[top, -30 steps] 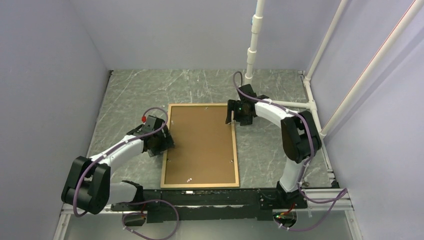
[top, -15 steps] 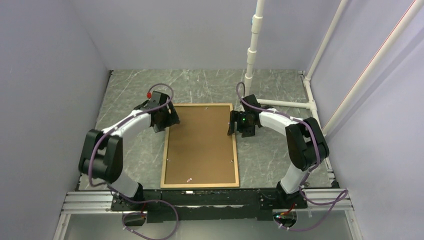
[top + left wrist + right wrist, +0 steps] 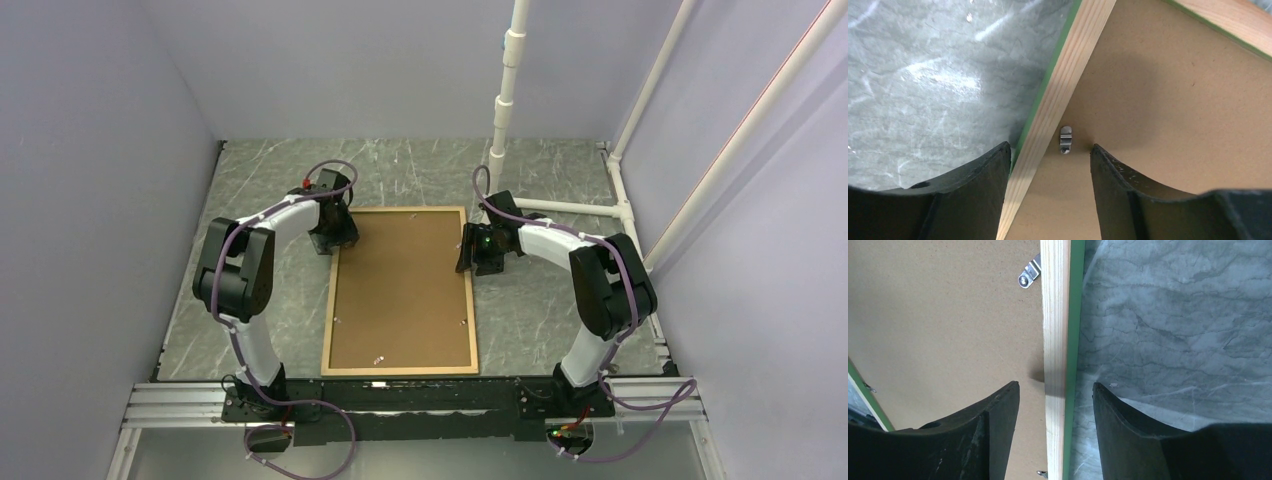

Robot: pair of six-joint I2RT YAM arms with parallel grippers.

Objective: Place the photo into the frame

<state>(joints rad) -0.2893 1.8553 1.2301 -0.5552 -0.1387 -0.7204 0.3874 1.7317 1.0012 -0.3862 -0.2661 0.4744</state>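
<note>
Lying flat on the table [image 3: 270, 180], wood side up, the frame [image 3: 400, 371] is holding a backing board [image 3: 400, 290]. The left claw [image 3: 1050, 155] and the right claw [image 3: 1055, 390] are standing open astride its side rails near the far end, gripping nothing.

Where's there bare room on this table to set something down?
The widest bare patch is the far strip of table between the frame and the back wall, left of the white pipe. Smaller patch: between the frame's right rail and the right arm. Crowded at the frame's far end, where the left claw and right claw straddle its rails.
</note>
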